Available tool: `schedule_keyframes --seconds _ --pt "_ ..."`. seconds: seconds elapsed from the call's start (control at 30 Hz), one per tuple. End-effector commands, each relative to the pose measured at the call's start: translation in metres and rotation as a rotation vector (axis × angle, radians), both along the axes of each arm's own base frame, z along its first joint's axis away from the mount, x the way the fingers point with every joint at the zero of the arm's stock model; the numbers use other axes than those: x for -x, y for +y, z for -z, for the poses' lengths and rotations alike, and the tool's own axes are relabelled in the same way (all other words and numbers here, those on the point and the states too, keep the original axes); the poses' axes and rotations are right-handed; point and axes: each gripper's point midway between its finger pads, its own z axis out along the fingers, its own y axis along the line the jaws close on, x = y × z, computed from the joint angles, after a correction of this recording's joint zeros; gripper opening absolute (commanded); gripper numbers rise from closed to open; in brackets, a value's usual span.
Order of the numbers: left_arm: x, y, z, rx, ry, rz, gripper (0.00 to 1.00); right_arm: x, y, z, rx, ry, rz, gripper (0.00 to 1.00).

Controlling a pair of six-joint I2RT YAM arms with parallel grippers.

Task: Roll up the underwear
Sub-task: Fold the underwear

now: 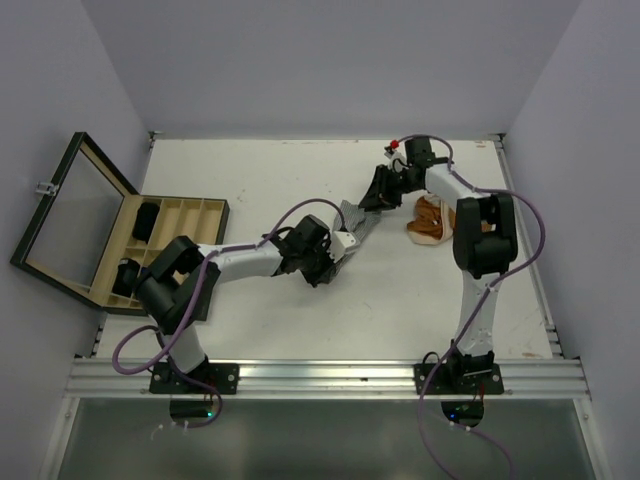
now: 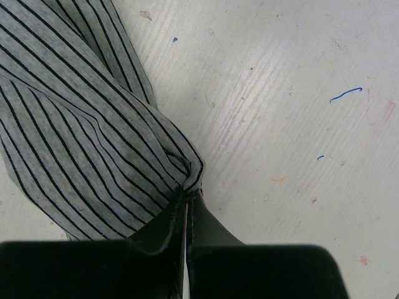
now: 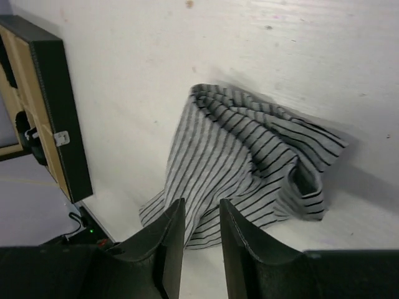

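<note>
The grey striped underwear [image 3: 249, 156] lies crumpled in the middle of the worktop [image 1: 300, 320]. The left hand [image 2: 188, 194] is clenched on one edge of it, pinching the cloth. The right hand [image 3: 201, 208] hangs just above the other end, released, gripping nothing. An orange-brown pair [image 1: 430, 220] lies beside the right arm.

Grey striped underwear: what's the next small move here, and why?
Probably lower the right claw onto the near edge of the grey striped cloth underwear and close. The left claw is shut on one fold, but the right one's jaws stand apart, holding nothing, and the cloth lies crumpled; a second grip could spread it flat for rolling.
</note>
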Motion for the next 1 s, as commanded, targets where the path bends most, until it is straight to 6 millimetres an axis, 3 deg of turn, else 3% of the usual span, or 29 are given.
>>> schedule_keyframes --seconds 0.0,0.3,0.7,0.9,0.97 --pt "0.028 0.033 0.032 -0.137 0.119 0.011 0.00 -0.015 -0.004 0.018 0.048 0.032 0.072 0.34" --pt "0.029 0.033 0.036 -0.143 0.128 0.012 0.00 -0.012 0.006 0.044 0.033 0.100 0.068 0.38" --pt "0.031 0.037 0.038 -0.149 0.131 0.014 0.00 -0.018 0.021 0.038 -0.058 0.119 0.081 0.34" --pt "0.031 0.036 0.039 -0.150 0.134 0.017 0.00 -0.022 0.025 0.022 -0.091 0.087 0.077 0.10" --pt "0.031 0.037 0.039 -0.151 0.133 0.016 0.00 -0.024 0.026 0.018 -0.094 0.083 0.076 0.07"
